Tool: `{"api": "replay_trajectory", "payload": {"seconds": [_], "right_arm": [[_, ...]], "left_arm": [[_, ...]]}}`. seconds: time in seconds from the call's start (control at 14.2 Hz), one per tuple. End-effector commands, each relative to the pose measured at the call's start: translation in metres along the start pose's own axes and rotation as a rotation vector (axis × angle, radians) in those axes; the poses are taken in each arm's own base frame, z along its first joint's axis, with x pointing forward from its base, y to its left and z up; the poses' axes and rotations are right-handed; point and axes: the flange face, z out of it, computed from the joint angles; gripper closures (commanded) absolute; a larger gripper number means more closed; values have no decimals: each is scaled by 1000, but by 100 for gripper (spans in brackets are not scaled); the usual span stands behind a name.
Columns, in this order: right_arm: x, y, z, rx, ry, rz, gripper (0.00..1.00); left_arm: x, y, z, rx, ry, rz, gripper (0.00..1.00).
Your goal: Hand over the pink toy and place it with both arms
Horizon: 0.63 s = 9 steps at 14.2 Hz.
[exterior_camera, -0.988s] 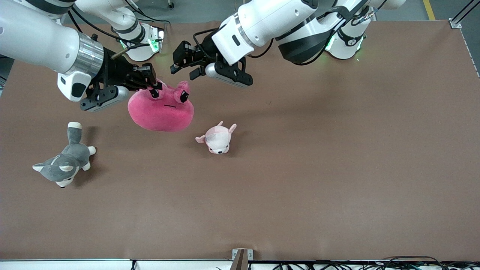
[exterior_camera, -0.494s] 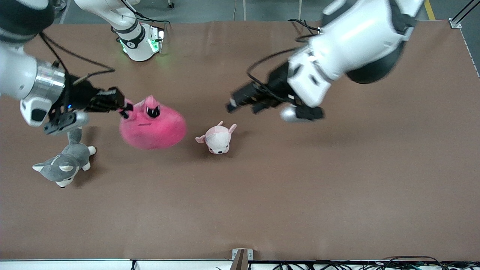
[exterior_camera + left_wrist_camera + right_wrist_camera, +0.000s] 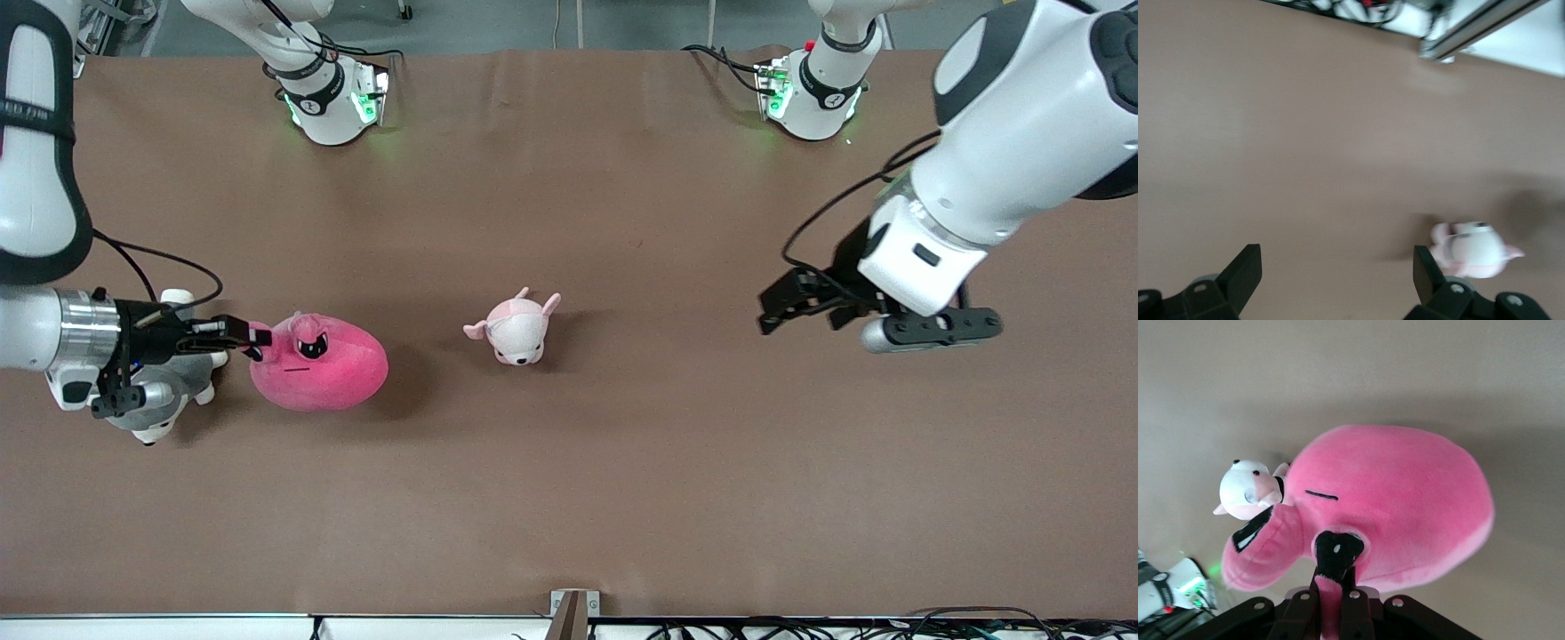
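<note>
Tabletop (image 3: pixel 622 462), pink toy (image 3: pixel 324 369) in right tool (image 3: pixel 253 338)

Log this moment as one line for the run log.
right gripper: shut on pink toy, well above table | left gripper: open, empty, over the left arm's end | handover: not done

Bare table (image 3: pixel 676 462) nearer the camera, small pale-pink plush (image 3: pixel 516 329) mid-table, grey husky (image 3: pixel 156 404) under right gripper (image 3: pixel 253 339)

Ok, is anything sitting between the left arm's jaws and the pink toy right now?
Yes: the small pale-pink plush lies on the table about midway between the open left gripper and the pink toy, which the right gripper holds by one eye bump.
</note>
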Motion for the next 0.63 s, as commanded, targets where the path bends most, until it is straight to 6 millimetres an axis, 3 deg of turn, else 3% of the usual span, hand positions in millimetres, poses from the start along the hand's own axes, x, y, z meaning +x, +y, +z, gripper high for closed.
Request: {"api": "replay_trajectory", "payload": {"seconds": [0.0,0.28,0.56], "right_arm": [[11,24,7,52,-8,-4,99],[16,35,25,106,-31,9,99],[21,55,43,122,-62,35,99]], "left_arm": [[-4,-59,-27,96,-24,73,0],[-23,-128,-48,184,-51,98,0],[-40,-177,-65,190,-82,136,0]]}}
